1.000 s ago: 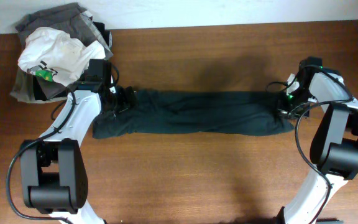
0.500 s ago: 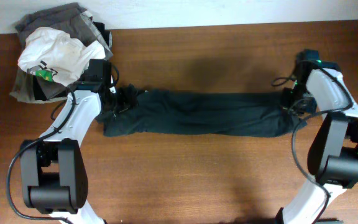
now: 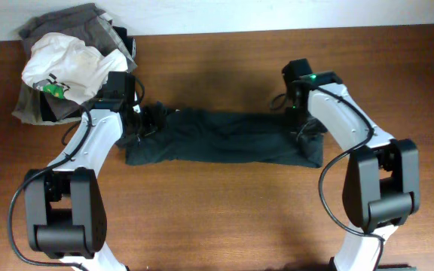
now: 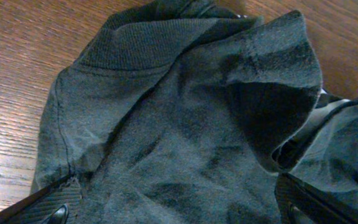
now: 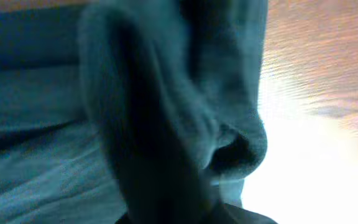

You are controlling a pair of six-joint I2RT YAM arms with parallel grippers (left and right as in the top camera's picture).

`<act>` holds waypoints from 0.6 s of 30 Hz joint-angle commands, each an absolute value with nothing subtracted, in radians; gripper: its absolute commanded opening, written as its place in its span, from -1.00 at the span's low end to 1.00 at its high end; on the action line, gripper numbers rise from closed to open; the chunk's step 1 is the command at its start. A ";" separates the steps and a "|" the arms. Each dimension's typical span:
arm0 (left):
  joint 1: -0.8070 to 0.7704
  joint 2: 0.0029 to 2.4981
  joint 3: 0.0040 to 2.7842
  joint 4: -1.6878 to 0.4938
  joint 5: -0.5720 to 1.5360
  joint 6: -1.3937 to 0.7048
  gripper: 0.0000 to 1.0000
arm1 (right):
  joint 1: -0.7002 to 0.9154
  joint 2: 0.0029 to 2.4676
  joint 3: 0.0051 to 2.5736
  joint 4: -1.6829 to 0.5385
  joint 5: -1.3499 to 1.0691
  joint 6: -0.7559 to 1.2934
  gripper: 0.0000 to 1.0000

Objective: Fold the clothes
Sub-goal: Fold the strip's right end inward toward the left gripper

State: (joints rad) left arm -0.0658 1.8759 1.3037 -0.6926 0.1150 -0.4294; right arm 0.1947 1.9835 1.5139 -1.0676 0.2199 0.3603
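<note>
The clothes are one very dark teal-black T-shirt (image 3: 224, 137) lying as a long rumpled band across the middle of the table. My left gripper (image 3: 151, 120) sits at its left end, open. In the left wrist view its fingers (image 4: 55, 210) stand wide apart at the lower corners, with the collar end of the shirt (image 4: 185, 124) spread between them. My right gripper (image 3: 296, 119) is over the band's right part, where the fabric lies doubled back. The right wrist view is filled with blurred dark fabric (image 5: 135, 93) close to the camera, which hides the jaws.
A white garment with a green mark (image 3: 66, 64) lies on a heap of grey garments (image 3: 74, 22) at the back left corner, just behind my left arm. Bare wooden table (image 3: 224, 218) lies in front of the shirt, and a pale wall runs along the back edge.
My right gripper has swung left from the far right end, taking the shirt's right end with it, so the band is shorter. The left arm has stayed put.
</note>
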 commanded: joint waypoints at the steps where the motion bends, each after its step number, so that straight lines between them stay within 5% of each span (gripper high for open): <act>1: -0.063 1.888 1.313 -0.693 0.107 -0.413 0.98 | 0.236 2.003 1.524 -1.070 0.183 0.398 -0.09; 2: -0.062 1.888 1.313 -0.693 0.107 -0.413 0.98 | 0.241 2.002 1.525 -1.069 0.158 0.399 -0.07; 4: -0.062 1.888 1.313 -0.693 0.107 -0.412 0.98 | 0.242 2.001 1.532 -1.076 0.154 0.398 0.32; 9: -0.062 1.888 1.313 -0.698 0.107 -0.408 0.98 | 0.196 1.980 1.661 -1.206 0.215 0.402 0.40; 12: -0.063 1.888 1.313 -0.698 0.107 -0.408 0.98 | 0.111 1.976 1.735 -1.253 0.237 0.366 0.70; 18: -0.063 1.888 1.313 -0.697 0.107 -0.409 0.98 | -0.113 1.990 1.640 -1.163 0.028 0.184 0.64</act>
